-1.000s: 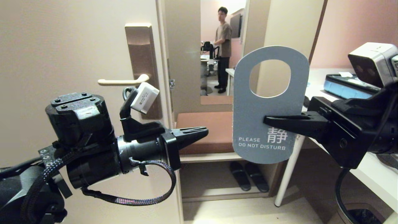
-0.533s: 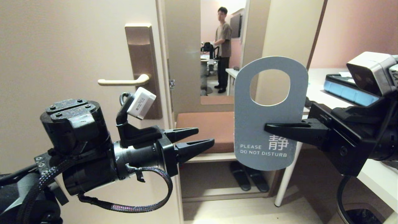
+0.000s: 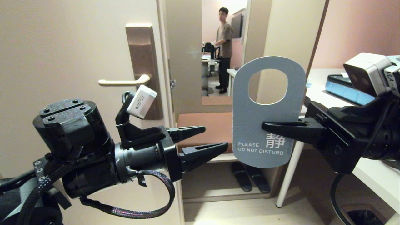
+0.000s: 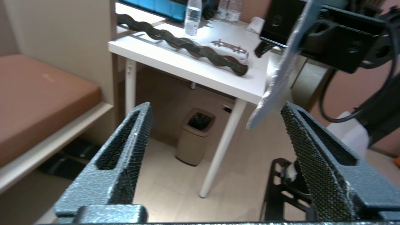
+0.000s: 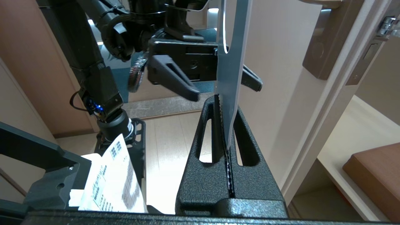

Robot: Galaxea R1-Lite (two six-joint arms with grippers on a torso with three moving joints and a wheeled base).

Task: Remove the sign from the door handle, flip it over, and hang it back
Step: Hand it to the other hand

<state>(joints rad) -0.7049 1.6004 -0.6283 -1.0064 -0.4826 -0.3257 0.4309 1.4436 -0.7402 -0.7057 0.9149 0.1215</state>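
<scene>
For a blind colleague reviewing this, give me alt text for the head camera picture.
The right gripper holds the blue-grey sign upright; the open left gripper points at its lower edge. Behind, the door handle is bare.

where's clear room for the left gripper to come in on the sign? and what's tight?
Open gap between the left gripper, jaws apart, and the sign's near edge; the sign's lower corner is bare. Its right edge is crowded: the right gripper is clamped mid-height there. The door handle is bare, with clear door face around the lever. The white table carries clutter.

Left gripper [image 3: 208, 140] agape, right gripper [image 3: 265, 126] clamped, both level.
</scene>
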